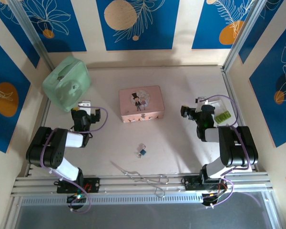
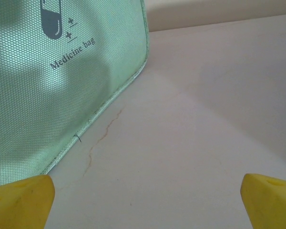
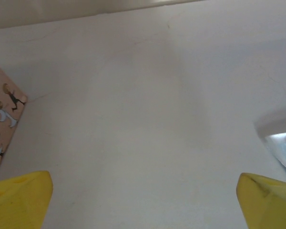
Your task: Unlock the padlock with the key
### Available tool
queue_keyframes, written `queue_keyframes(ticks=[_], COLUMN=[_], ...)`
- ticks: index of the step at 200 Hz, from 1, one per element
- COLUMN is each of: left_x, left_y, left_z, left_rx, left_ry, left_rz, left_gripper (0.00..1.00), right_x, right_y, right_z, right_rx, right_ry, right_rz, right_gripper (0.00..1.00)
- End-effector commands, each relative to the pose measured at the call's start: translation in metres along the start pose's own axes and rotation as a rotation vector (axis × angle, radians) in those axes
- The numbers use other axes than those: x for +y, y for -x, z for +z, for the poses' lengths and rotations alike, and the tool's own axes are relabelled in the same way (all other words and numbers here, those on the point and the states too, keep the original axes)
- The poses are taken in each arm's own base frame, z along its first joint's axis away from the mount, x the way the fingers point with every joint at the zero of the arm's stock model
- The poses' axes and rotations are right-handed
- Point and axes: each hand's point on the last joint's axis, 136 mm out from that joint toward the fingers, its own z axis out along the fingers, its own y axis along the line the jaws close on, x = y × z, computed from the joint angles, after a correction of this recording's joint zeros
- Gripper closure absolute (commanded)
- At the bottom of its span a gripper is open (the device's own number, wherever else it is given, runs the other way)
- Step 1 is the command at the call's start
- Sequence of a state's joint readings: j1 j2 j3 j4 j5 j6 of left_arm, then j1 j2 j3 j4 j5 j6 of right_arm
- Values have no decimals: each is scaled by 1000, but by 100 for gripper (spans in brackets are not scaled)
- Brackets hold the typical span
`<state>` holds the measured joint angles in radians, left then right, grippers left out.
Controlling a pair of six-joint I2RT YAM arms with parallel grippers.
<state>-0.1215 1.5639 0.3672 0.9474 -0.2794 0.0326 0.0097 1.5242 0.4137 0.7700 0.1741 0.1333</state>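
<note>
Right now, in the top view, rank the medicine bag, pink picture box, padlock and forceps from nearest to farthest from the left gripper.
Measured from the left gripper:
1. green medicine bag, just beyond it, far left.
2. pink picture box, to its right, mid-table.
3. blue padlock, centre, closer to the arm bases.
4. metal forceps, along the near edge.

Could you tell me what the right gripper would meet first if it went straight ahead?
For the right gripper the way looks free, probably: bare table up to the back wall; the pink box sits off left.
</note>
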Motion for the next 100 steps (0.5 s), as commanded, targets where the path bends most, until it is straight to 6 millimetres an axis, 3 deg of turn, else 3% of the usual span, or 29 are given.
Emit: queue_keyframes(ticks=[1, 100], left_x=[1, 0], left_y=[3, 3], left_z=[-1, -1], left_rx=[-26, -23], left_ry=[-11, -14], left_rz=[-10, -10], left_gripper=[0, 0], right_x=[7, 7], right_y=[11, 11], right_z=[-1, -1], right_rx=[-46, -43], right_ry=[35, 37], right_rz=[-29, -25], right_gripper=[1, 1])
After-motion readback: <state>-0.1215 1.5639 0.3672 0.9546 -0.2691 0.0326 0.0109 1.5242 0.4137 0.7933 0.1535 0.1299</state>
